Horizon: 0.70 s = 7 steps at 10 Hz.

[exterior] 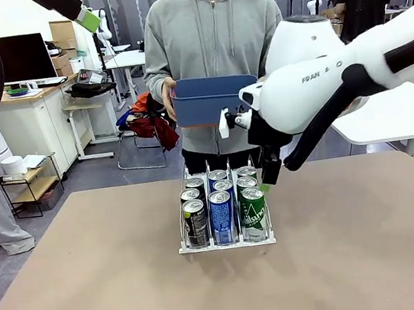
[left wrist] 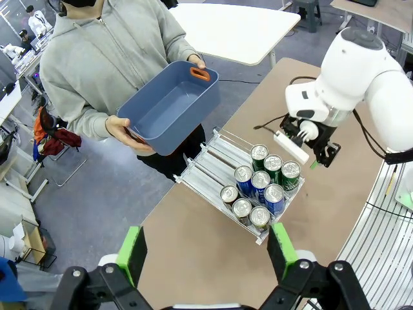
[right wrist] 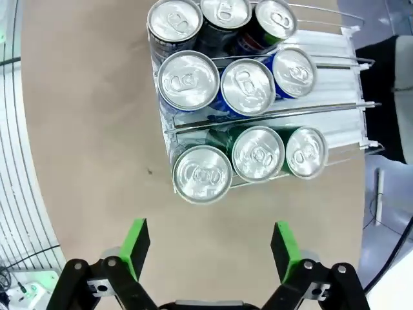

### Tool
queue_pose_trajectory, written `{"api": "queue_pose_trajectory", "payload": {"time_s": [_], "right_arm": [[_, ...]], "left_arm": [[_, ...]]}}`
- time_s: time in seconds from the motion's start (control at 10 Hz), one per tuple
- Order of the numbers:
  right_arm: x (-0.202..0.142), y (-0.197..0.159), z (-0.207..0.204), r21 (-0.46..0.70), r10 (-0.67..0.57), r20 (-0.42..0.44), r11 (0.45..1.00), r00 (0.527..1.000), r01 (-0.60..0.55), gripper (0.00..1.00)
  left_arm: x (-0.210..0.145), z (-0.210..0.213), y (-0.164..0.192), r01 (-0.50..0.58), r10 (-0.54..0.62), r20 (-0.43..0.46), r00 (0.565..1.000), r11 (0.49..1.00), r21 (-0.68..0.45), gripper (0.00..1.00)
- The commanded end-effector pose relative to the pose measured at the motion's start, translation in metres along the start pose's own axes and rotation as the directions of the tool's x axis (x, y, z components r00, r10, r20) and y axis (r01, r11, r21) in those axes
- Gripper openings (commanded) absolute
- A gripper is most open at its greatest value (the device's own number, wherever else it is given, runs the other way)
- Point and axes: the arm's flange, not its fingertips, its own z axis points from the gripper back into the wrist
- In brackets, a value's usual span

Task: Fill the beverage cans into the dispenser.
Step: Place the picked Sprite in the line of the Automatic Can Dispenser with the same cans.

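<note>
The white wire dispenser (exterior: 227,243) stands mid-table with several beverage cans upright in its three lanes: black-and-grey (exterior: 196,222), blue (exterior: 222,216) and green (exterior: 252,214) at the front lip. My right gripper (exterior: 267,185) hangs open just right of the rack beside the green lane, pointing down. From above, its fingers (right wrist: 137,245) are spread with nothing between them, a little off the nearest green can (right wrist: 202,173). My left gripper (left wrist: 206,252) is open and empty, high above the table, looking down on the dispenser (left wrist: 200,168).
A person at the far side holds an empty blue bin (exterior: 210,97) in both hands above the table's far edge. Bare brown tabletop (exterior: 95,294) lies on both sides of the rack. A white table (exterior: 394,117) stands at the back right.
</note>
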Motion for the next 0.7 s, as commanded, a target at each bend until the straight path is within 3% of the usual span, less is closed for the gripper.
{"api": "queue_pose_trajectory", "payload": {"time_s": [0.0,0.4,0.6], "right_arm": [[-0.018,0.008,0.011,-0.001,-0.072,0.073,0.997,0.995,0.072,1.0],[-0.039,0.003,0.033,-0.023,-0.14,0.155,0.989,0.978,0.145,1.0],[-0.033,-0.004,0.038,-0.027,-0.128,0.106,0.991,0.986,0.132,1.0]], "left_arm": [[-0.002,0.0,0.002,0.006,-0.006,0.005,1.0,1.0,-0.019,1.0],[-0.002,0.0,0.002,0.006,-0.006,0.005,1.0,1.0,-0.019,1.0],[-0.002,0.0,0.002,0.006,-0.006,0.005,1.0,1.0,-0.019,1.0]]}}
